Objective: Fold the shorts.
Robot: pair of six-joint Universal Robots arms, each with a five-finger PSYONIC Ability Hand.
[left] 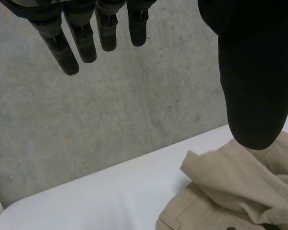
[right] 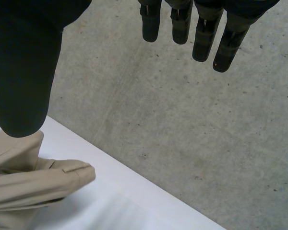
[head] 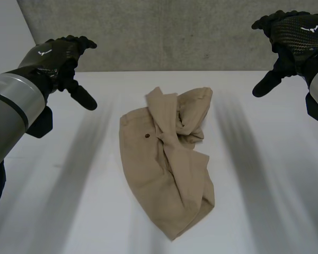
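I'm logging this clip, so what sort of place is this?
Likely a robot lab bench: a white table against a concrete wall, crumpled shorts on it, left hand and right hand open.

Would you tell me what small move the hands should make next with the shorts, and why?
Probably lower both hands to the far end of the shorts and spread it flat. The shorts lie crumpled on the table, their far part twisted over itself, while the left hand and right hand hover open on either side, touching nothing.
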